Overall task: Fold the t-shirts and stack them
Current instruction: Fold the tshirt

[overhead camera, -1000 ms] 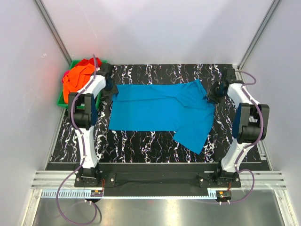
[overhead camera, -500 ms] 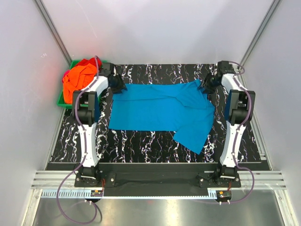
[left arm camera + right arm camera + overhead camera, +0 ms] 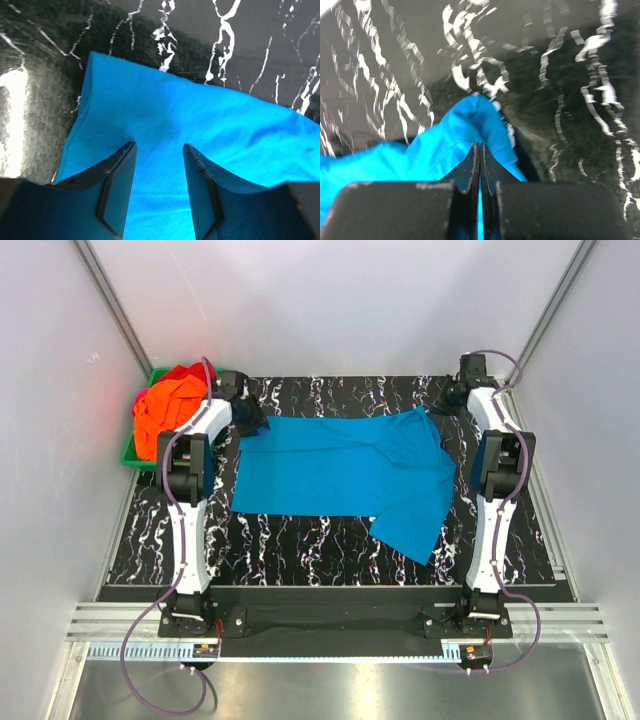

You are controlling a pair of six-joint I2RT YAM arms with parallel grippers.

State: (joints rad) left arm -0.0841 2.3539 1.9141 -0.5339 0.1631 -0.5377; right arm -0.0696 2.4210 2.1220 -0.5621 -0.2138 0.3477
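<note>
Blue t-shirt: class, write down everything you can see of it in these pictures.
The blue t-shirt is plain, soft turquoise cloth. It is spread mostly flat across the black marbled table, with its right part lying askew and reaching toward the near edge. The right pincer is shut above a bunched fold at its far right corner. The left pincer stands open over its far left corner, with cloth showing between the fingers.

Bright overhead light glares off the glossy black marbled surface. Right wrist view blurred, with shadow beside the turquoise-blue cloth t-shirt.
</note>
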